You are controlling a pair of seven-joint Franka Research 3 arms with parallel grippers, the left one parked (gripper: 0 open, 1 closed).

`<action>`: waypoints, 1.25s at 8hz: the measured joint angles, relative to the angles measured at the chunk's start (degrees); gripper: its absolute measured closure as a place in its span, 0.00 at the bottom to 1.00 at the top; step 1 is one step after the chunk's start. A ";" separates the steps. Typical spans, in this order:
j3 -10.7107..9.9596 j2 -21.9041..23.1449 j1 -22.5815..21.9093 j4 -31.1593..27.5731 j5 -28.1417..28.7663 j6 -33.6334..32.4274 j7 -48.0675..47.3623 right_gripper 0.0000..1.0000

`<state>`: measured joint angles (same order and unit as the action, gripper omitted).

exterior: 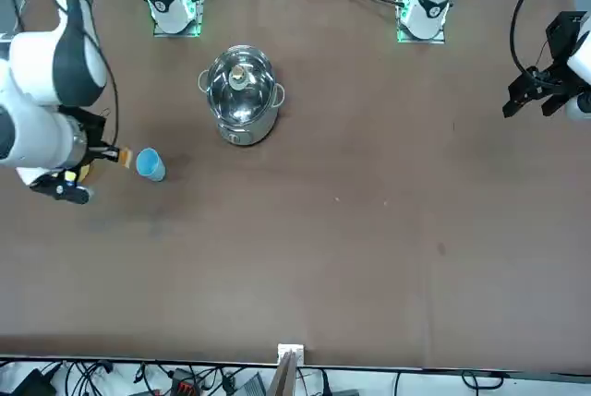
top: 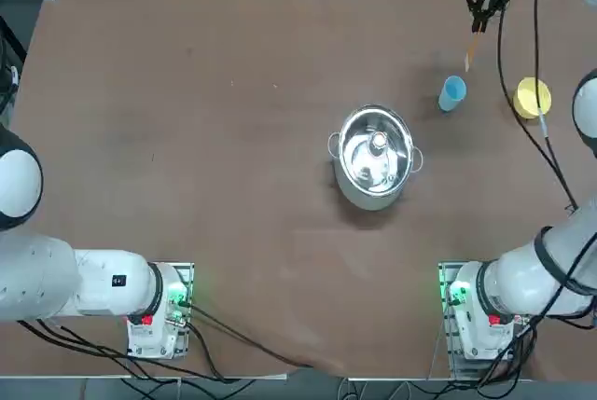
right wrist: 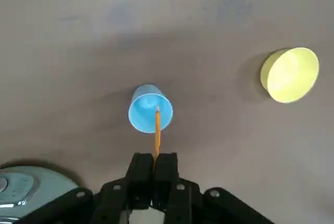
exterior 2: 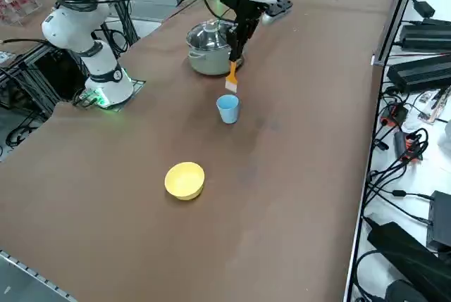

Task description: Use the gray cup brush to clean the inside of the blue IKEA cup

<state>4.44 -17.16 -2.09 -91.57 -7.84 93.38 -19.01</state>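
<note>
Right gripper [right wrist: 154,167] up front, jaws clamped on the gray cup brush [right wrist: 156,132], hanging above the blue IKEA cup [right wrist: 150,108].

Table [top: 187,186] first: steel pot [top: 375,156] mid-tabletop, yellow bowl [top: 532,97] by the right edge, blue cup upright between them, toward the far right corner. Brush points down over the cup mouth, not yet inside. Judgement: cup is light plastic and unrestrained, likely to tip or skid under side load; brush is thin and stiff, the grip at its handle end looks right. No readable labels or branding.
</note>
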 joint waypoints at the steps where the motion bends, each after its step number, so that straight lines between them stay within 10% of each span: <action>1: 0.04 2.17 -0.01 -4.96 0.01 4.65 0.00 0.97; 10: -0.02 5.24 0.05 -19.54 0.00 15.28 0.00 0.97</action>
<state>4.42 -11.92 -2.04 -111.11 -7.83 108.66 -19.01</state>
